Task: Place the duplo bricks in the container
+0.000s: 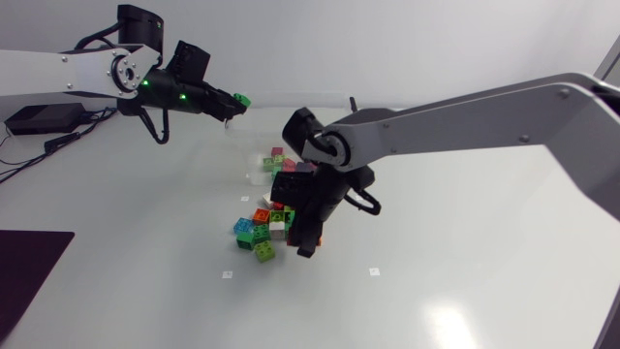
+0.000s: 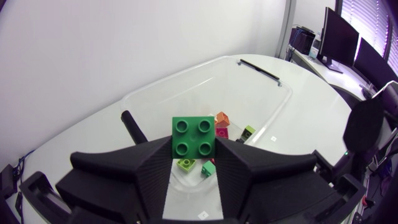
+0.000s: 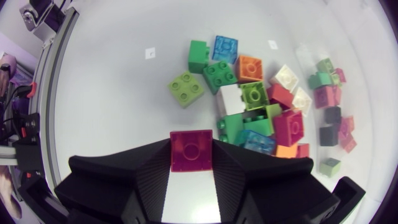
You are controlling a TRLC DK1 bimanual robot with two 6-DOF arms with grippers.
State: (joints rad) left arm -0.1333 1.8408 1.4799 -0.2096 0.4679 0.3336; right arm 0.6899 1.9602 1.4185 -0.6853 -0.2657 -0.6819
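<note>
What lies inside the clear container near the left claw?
Seen in the clear container: an orange brick, a pink brick, lime and green bricks. The left claw and its green brick hide part of the floor.

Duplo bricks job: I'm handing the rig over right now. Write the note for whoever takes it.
Left gripper: shut on a green brick, with the clear container ahead of and below it; not yet released.
Right gripper: shut on a magenta brick, over the table beside the loose pile.
Done: several stored bricks lie in the container.
Left: drop both held bricks in, then clear the pile, which holds many more.
</note>
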